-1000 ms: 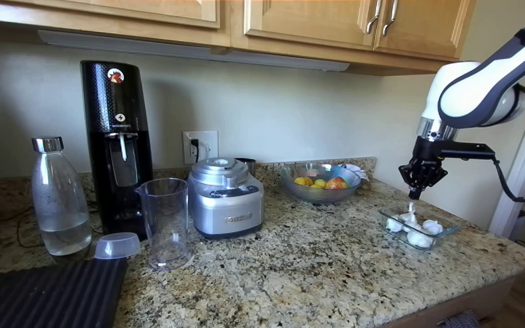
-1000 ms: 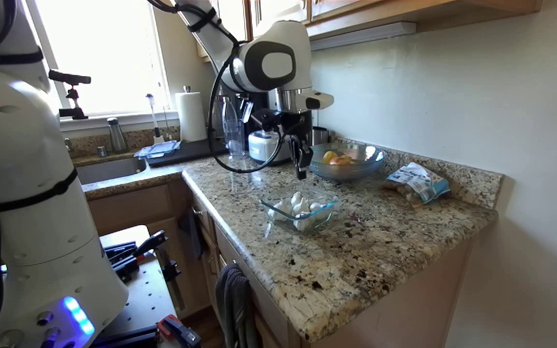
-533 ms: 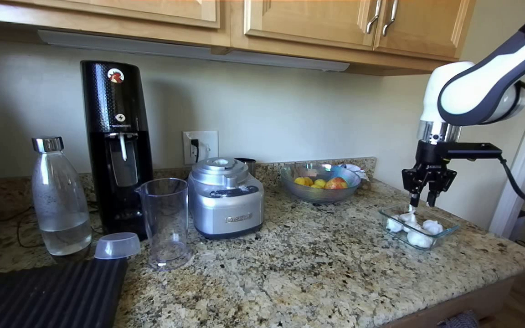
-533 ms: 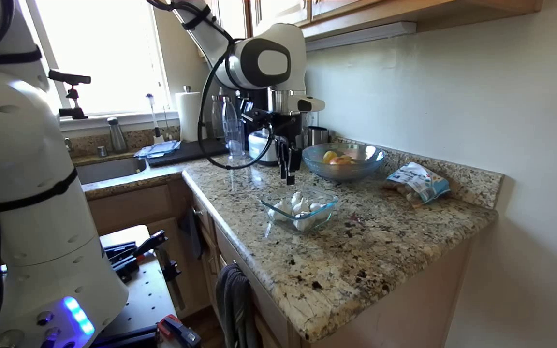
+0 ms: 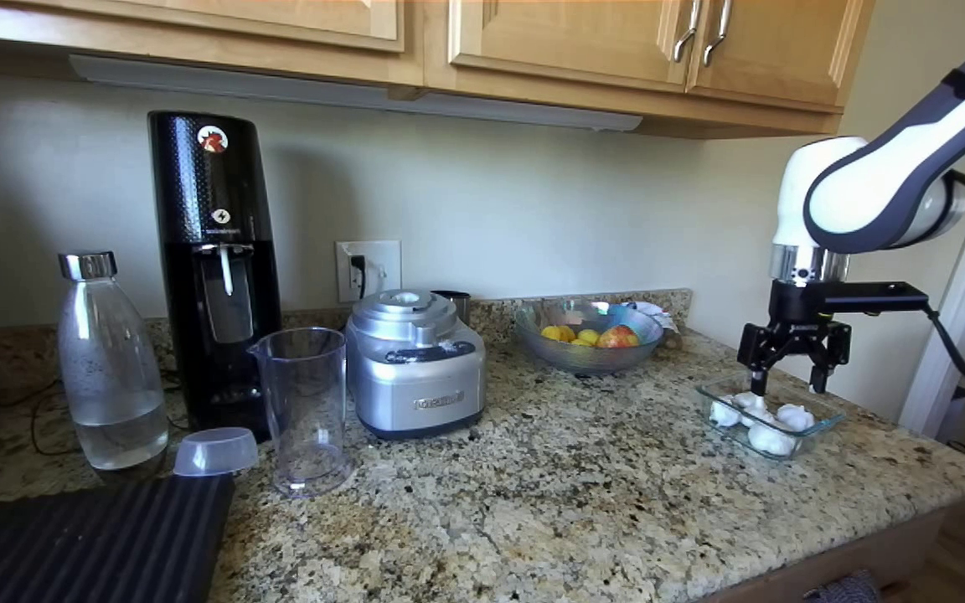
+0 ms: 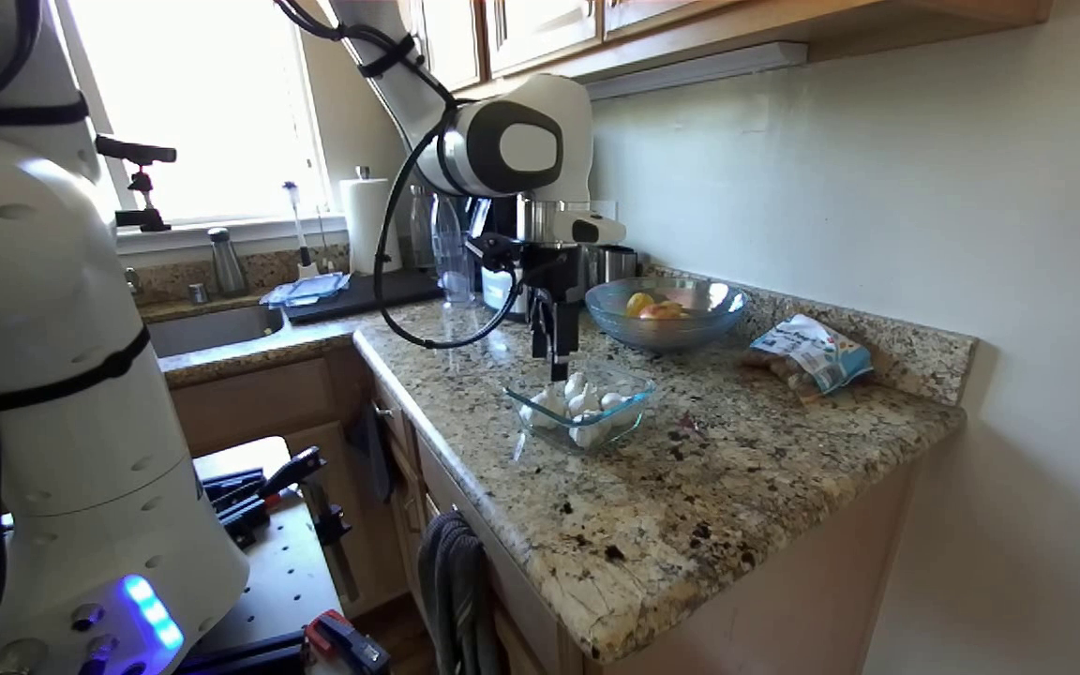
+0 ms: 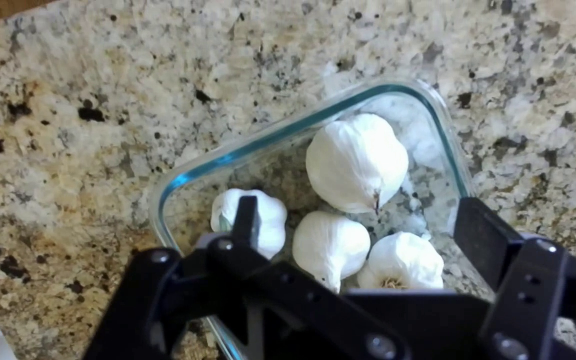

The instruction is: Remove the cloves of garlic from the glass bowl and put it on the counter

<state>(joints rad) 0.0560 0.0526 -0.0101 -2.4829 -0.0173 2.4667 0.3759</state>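
Hovering over the bowl [image 7: 278, 136], the gripper [image 5: 788, 383] points straight down, and look at those jaws: spread wide apart! The garlic [image 7: 357, 162] sits in the bowl, and the bowl stands on the counter [image 5: 533, 502]. Four white bulbs show in the wrist view: a big one up by the corner, two side by side below it, and one over at the left, partly covered by a jaw. The opposite jaw cuts across the bowl's right edge in that view. In an exterior view, a jaw's tip lines up with the stem of one bulb; whether they touch, I can't tell! Over by the wall [image 5: 491, 209] stands the fruit bowl [image 5: 575, 359], yellow and red fruit [image 5: 616, 337] inside, near the silver food processor [image 5: 420, 385]. A bag [image 6: 812, 349] lies near the fruit bowl, and a black mat [image 5: 89, 536] lies well apart from the garlic.
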